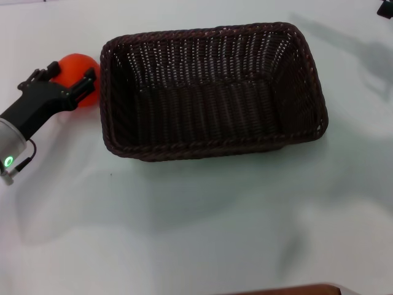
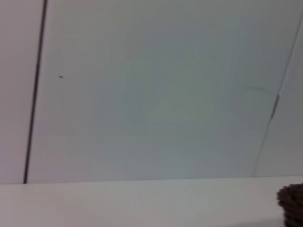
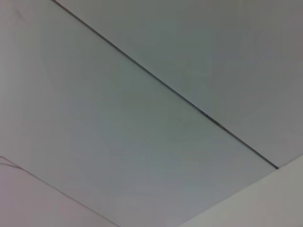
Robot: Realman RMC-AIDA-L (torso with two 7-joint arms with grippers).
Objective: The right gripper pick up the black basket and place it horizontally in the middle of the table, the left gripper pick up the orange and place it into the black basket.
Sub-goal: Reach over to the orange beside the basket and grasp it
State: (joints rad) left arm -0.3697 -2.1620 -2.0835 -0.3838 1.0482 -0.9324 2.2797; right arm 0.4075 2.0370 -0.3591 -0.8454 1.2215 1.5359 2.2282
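Observation:
The black basket (image 1: 212,89) lies lengthwise across the middle of the table (image 1: 184,221), upright and empty. One of its corners shows in the left wrist view (image 2: 292,203). The orange (image 1: 78,66) rests on the table just left of the basket's left end. My left gripper (image 1: 67,78) reaches in from the left with its fingers (image 1: 87,82) spread to either side of the orange, close against it. Only a dark bit of my right gripper (image 1: 387,7) shows at the far right corner, away from the basket.
A brown edge (image 1: 295,290) shows at the table's near side. The wrist views show pale wall panels with dark seams (image 3: 165,87).

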